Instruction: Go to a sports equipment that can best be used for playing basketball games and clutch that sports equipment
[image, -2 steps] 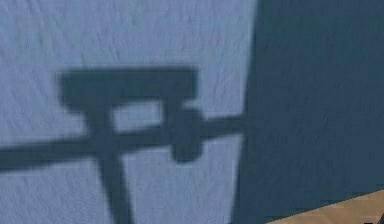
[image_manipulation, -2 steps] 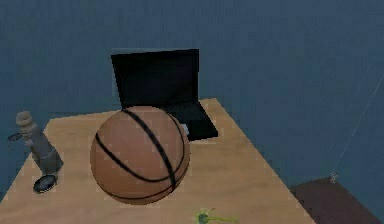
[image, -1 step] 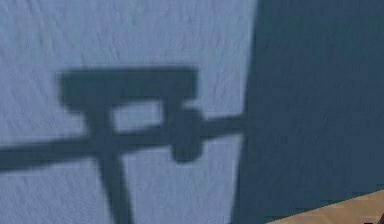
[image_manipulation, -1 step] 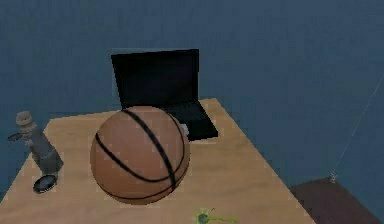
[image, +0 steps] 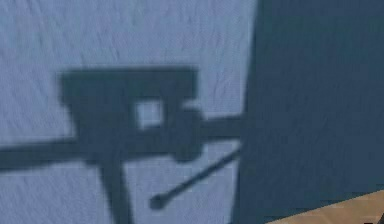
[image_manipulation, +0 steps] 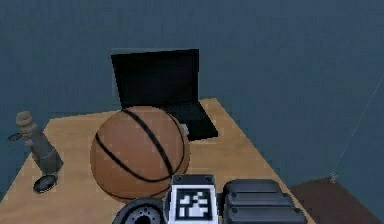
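Standing by the basketball (image_manipulation: 140, 150) are a laptop (image_manipulation: 160, 88) and bottle (image_manipulation: 41, 150); whether the end effector (image_manipulation: 138, 213) holds anything, I cannot tell.

In the arm side view, the basketball (image_manipulation: 140, 152) is shown in orange-brown crossed by thin black curved seams, and the worktop (image_manipulation: 235, 140) is rendered in pale tan wood. At the far side a laptop (image_manipulation: 160, 90) is seen wholly black, screen included, while a bottle (image_manipulation: 40, 148) at the left is coloured dull grey, and at the near edge a marker square (image_manipulation: 195, 203) is painted white with black marks. In the forward view, the wall (image: 120, 40) is given a mottled slate blue, darker toward the right, and a tan wooden edge (image: 345, 208) is shown at the near right corner.
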